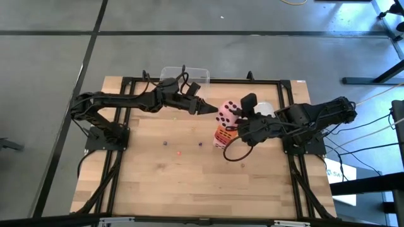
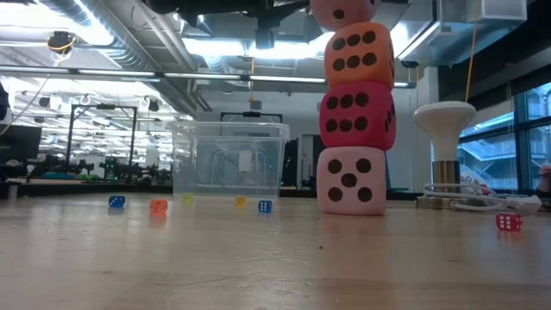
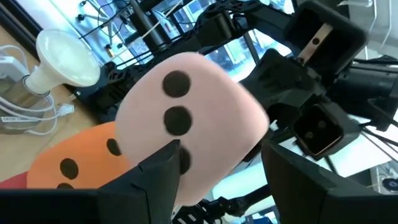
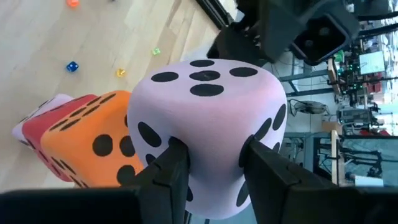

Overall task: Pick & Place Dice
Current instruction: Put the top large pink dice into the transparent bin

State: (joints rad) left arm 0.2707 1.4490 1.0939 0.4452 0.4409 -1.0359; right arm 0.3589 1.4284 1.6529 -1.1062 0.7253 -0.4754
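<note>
Four soft dice stand stacked near the table's middle. From the table up they are pale pink, red, orange and a pink top die. From above, the pink die covers most of the orange one. My right gripper reaches in from the table's right and is shut on the pink top die. My left gripper comes from the left, open, at that die's left side. Its fingers stand wide apart, one in front of the die. My right gripper pinches the pink top die's side facing the table's right between its two fingers, and the soft wall is dented in there. The fingers come slanting down from the right. The die is held tilted above the orange die. My left gripper's near finger overlaps the pink die; whether it touches, I cannot tell.
A clear plastic tub stands at the far edge. Tiny coloured dice lie scattered on the wood. A white mushroom-shaped lamp and cables sit at the right. A cable loop hangs under the right arm.
</note>
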